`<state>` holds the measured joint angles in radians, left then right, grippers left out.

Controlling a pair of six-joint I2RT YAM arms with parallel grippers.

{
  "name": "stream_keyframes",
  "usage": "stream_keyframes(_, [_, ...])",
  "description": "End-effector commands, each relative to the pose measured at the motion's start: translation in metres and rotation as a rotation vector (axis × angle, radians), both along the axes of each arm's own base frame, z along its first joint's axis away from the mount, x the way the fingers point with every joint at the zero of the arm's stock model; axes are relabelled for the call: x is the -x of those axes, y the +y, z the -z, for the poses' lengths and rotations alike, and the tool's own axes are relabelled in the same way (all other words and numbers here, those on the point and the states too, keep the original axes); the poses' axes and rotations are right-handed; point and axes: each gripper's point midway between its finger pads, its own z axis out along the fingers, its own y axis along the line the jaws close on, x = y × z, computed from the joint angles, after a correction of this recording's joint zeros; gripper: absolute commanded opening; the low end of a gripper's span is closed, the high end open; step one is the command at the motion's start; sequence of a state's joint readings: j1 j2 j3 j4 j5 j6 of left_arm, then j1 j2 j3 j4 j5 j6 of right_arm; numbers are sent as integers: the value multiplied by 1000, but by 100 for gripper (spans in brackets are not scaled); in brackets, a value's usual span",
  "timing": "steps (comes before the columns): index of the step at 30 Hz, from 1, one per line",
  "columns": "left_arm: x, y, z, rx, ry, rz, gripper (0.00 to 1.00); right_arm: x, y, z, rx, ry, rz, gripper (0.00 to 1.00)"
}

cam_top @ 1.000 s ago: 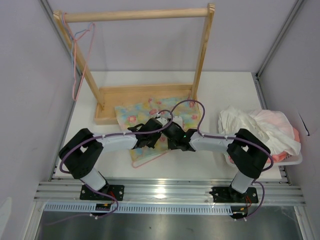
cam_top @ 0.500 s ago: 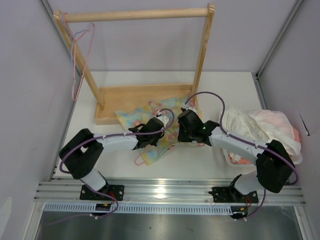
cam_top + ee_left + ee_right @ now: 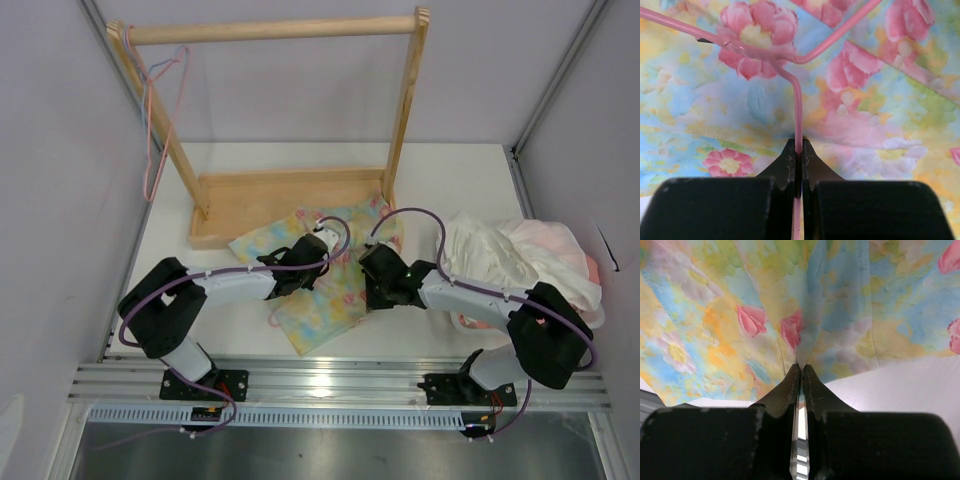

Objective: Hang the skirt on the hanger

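The skirt (image 3: 330,310) lies spread on the white table between the two arms, pastel with pink flowers. It fills the left wrist view (image 3: 880,100) and the right wrist view (image 3: 740,315). The pink hanger (image 3: 798,115) lies on top of the cloth in the left wrist view. In the top view only a pink loop (image 3: 273,321) shows at the skirt's left edge. My left gripper (image 3: 303,278) (image 3: 798,145) is shut on the hanger's thin stem below the shoulders. My right gripper (image 3: 370,285) (image 3: 801,366) is shut on a pinched fold at the skirt's edge.
A wooden clothes rack (image 3: 290,190) stands at the back, with a pink and a blue hanger (image 3: 150,130) on its rail at the left. A basket heaped with white and pink clothes (image 3: 520,260) sits at the right. Bare table (image 3: 900,385) shows beside the skirt.
My right gripper moved a little to the right, then towards the near edge with the cloth. The skirt now reaches further forward and covers most of the hanger. The left gripper has stayed put.
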<state>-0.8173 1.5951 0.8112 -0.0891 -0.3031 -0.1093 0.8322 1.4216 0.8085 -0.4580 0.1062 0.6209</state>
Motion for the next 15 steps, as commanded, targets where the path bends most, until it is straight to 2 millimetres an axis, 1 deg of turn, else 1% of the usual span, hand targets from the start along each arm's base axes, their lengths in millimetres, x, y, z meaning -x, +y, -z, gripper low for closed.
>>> stream_keyframes(1, [-21, -17, -40, 72, -111, 7, 0, 23, -4, 9, 12, 40, -51, 2])
stream_keyframes(2, [-21, -18, -40, 71, -110, 12, 0, 29, -10, 17, 24, 56, -49, 3])
stream_keyframes(3, [-22, -20, -43, 75, -113, 19, 0, 29, -10, 18, 13, 52, -45, 4])
stream_keyframes(4, [-22, -22, -45, 85, -112, 25, 0, 34, -6, 17, -12, 62, -62, 6])
stream_keyframes(5, [-19, -26, -47, 102, -105, 38, 0, 35, -3, 17, -23, 61, -67, 6])
stream_keyframes(7, [-17, -27, -51, 128, -107, 39, 0, 38, 7, 17, -27, 55, -82, 7])
stream_keyframes(8, [-15, -26, -50, 130, -104, 39, 0, 37, 11, 17, -21, 52, -87, 7])
stream_keyframes(9, [-14, -26, -54, 141, -113, 40, 0, 33, 18, 13, -21, 41, -90, 7])
stream_keyframes(10, [-12, -24, -54, 135, -107, 42, 0, 34, 17, 20, 10, 55, -87, 7])
stream_keyframes(11, [-11, -21, -60, 131, -111, 39, 0, 32, 20, 19, 14, 48, -91, 9])
stream_keyframes(12, [-11, -20, -63, 132, -113, 36, 0, 32, 21, 20, 17, 48, -90, 18])
stream_keyframes(14, [-7, -18, -71, 135, -113, 44, 0, 33, 25, 16, -4, 39, -101, 29])
stream_keyframes(15, [-7, -17, -78, 147, -123, 45, 0, 33, 28, 12, -21, 31, -105, 41])
